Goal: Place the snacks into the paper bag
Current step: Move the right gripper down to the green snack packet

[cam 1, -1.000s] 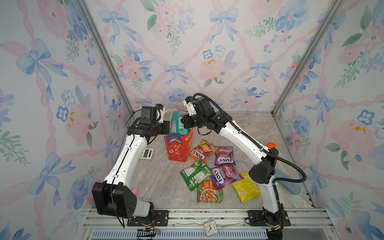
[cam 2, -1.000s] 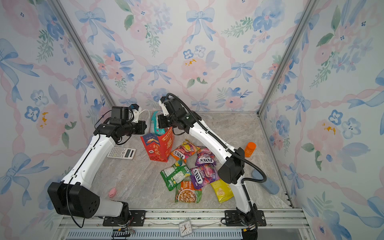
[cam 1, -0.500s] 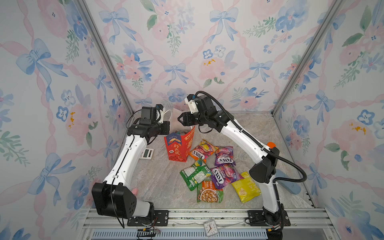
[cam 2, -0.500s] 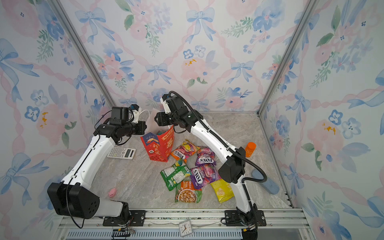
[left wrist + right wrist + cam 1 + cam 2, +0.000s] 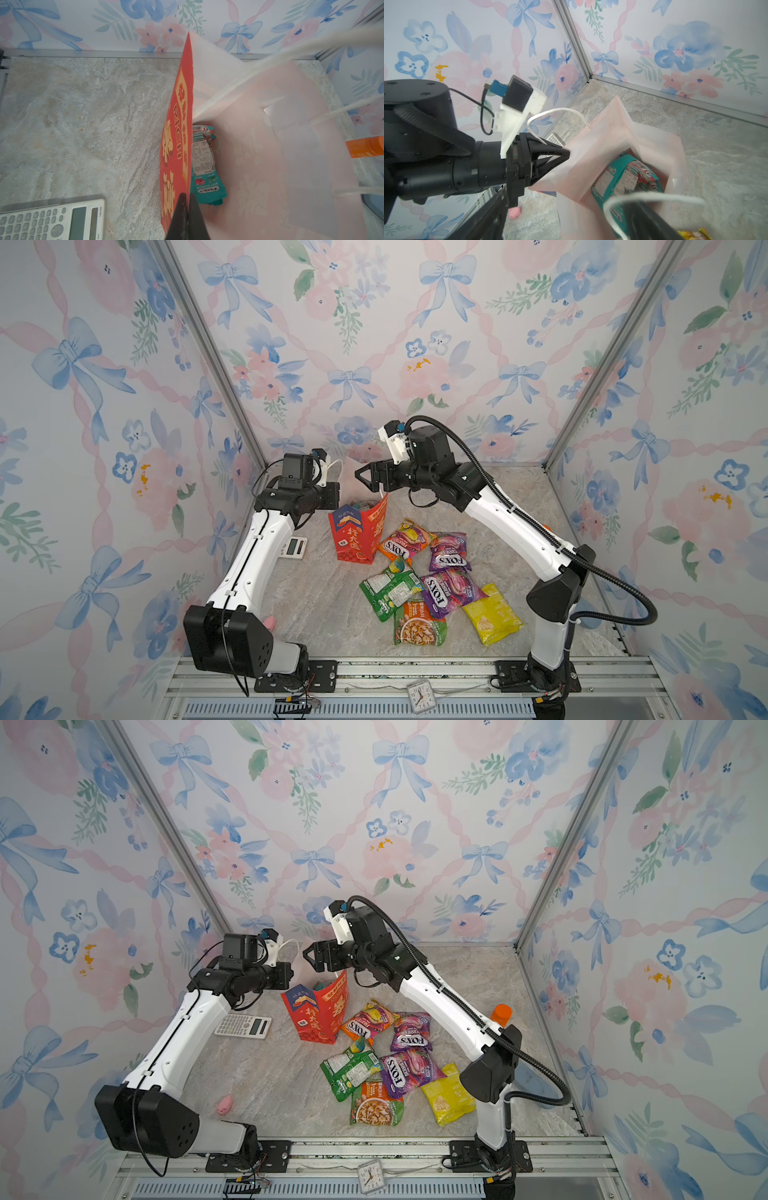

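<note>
Bag (image 5: 356, 533) stands just below the wide-spread right pincer (image 5: 367, 482), its rim pinched by the left pincer (image 5: 186, 198).

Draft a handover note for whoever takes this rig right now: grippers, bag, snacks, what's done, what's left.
Left gripper: shut on the paper bag wall at its rim, holding the mouth open.
Right gripper: open and empty, above the bag mouth.
Done: a teal packet lies inside the bag; I cannot tell whether more lie under it.
Left: six packets on the table beside the bag: orange FOX'S packet, far purple FOX'S packet, near purple FOX'S packet, green packet, orange bowl-print packet, yellow packet.
Likely next: the orange FOX'S packet, nearest the bag.
</note>
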You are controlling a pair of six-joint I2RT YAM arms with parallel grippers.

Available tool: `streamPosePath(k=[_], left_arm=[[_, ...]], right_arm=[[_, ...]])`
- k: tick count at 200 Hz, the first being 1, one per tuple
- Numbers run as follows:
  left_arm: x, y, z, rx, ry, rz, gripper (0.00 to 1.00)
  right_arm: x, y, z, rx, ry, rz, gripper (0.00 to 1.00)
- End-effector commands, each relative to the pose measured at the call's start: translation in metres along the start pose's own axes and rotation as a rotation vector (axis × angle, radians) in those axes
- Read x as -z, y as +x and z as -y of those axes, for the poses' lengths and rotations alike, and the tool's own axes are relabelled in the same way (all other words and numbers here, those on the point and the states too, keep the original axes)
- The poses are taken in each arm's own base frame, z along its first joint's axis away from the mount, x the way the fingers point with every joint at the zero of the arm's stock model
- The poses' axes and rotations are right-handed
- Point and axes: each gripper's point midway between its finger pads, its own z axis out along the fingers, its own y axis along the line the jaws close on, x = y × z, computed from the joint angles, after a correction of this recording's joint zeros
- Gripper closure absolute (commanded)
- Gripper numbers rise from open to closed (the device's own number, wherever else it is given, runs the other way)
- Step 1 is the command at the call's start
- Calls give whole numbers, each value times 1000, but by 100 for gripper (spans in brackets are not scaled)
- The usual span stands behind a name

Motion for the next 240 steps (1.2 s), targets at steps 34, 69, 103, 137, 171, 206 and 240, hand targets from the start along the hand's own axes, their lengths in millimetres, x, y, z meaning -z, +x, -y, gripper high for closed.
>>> streamPosePath(k=[34,69,103,137,171,206,240], left_arm=[[-3,11,-1,-15,-3,-34,100],[-5,15,0,-14,4,-44,100],[-5,16,-1,-13,2,-44,100],[-1,15,0,-19,3,-34,100],[4,17,1,-25,5,-24,100],[5,20,-1,-23,-3,-23,100],[10,17,0,-22,-3,-9,100]], right_arm=[[43,16,21,48,118,61,3],[67,34,43,-3,191,50,4],[78,63,63,-42,262,-2,2],[82,99,77,-112,300,-77,5],[77,145,88,-197,317,-163,18],[68,192,92,-235,337,-267,27],[55,232,91,-278,321,-341,33]])
